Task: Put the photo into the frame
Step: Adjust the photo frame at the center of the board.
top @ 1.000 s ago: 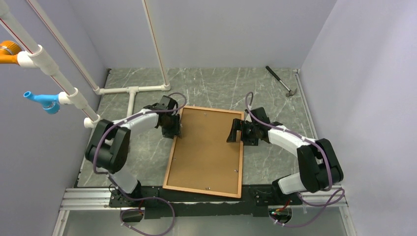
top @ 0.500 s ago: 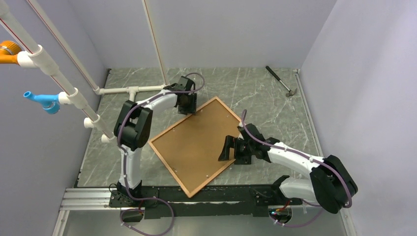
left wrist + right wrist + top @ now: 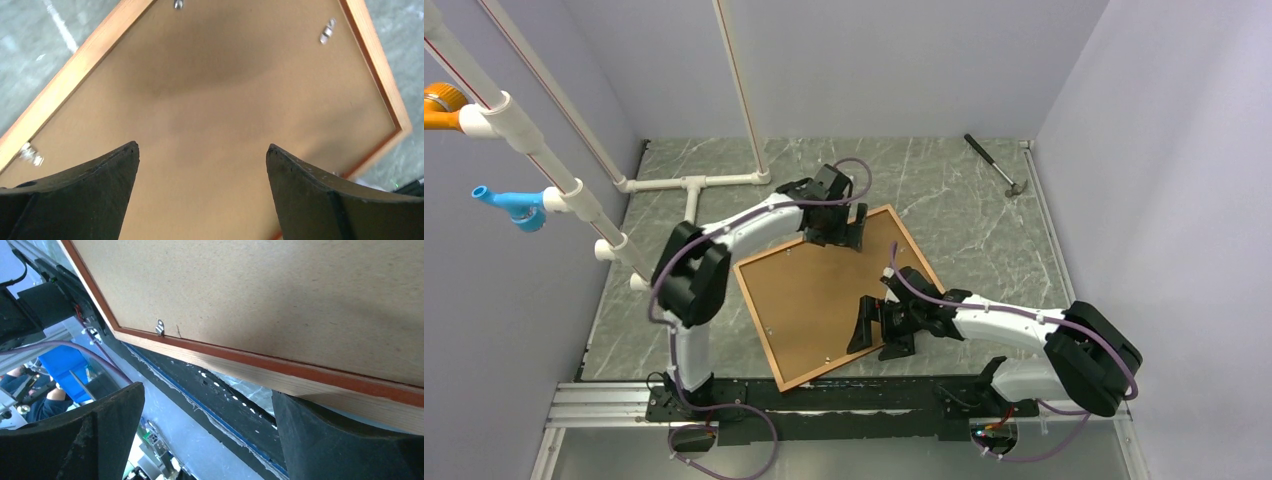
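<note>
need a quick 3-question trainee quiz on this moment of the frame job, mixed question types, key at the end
1. True or false: the left hand is clamped on a rail of the frame.
2. What faces up inside the frame? A) brown backing panel B) landscape print C) bare glass
3. Name the tool lying at the far right corner of the table.

Key:
1. False. Its fingers stand wide apart over the panel and hold nothing.
2. A.
3. The hammer.
</note>
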You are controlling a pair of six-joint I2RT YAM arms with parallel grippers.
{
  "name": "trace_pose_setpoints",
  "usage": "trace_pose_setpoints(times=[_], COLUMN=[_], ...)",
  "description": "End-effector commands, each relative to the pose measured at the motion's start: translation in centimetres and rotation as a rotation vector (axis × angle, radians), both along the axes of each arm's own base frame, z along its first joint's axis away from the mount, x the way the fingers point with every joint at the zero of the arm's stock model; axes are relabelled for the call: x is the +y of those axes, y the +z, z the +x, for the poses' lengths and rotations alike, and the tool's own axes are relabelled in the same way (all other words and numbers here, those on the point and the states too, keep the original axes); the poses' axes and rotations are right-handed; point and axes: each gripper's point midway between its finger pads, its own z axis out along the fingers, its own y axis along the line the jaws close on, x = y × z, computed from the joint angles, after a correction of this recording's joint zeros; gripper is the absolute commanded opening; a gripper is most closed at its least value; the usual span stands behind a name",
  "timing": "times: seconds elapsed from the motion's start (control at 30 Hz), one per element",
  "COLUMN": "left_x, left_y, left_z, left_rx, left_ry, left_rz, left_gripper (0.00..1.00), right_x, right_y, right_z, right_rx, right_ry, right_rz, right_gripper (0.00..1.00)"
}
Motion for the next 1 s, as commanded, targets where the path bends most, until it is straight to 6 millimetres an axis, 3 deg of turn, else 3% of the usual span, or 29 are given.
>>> trace_pose_setpoints(times=[0.0,0.13,0.3,0.37,0.53,0.7,0.83,0.97], left_x=[3.3,6.9,10.2,11.4,14.6,17.1,17.4,17.9], left_y=[7.5,8.1,7.1,6.3,3.5,0.5,-1.7,-3.7], left_z=[-1.1,-3.2,-7.0,-8.4,-11.9,-14.6,-16.2,-17.2], left_rx=[-0.129,-0.144,-0.108,-0.091,-0.019,0.047,0.109,0.158], left_ry=[0.089,0.177,0.249,0.273,0.323,0.376,0.401,0.422], left_rz=[-0.032,0.009,0.004,0.003,-0.005,-0.020,-0.083,-0.091], left_gripper=[0.99,0.99,0.99,0.99,0.99,1.00,1.00,0.99], right_x=[2.1,2.8,2.2,1.1,-4.5,-12.5,-16.7,-17.6], right_y=[2.0,4.3,6.1,6.4,5.5,3.7,1.3,-1.2], right_z=[1.1,2.5,6.4,8.4,14.5,20.0,21.9,22.2], right_rx=[-0.071,-0.139,-0.216,-0.237,-0.287,-0.288,-0.228,-0.171], right_ry=[0.014,0.042,0.036,0.011,-0.097,-0.261,-0.358,-0.353], right_rz=[0.068,0.069,0.032,0.018,-0.096,-0.291,-0.345,-0.369], right_gripper=[1.00,1.00,1.00,1.00,1.00,1.00,1.00,1.00])
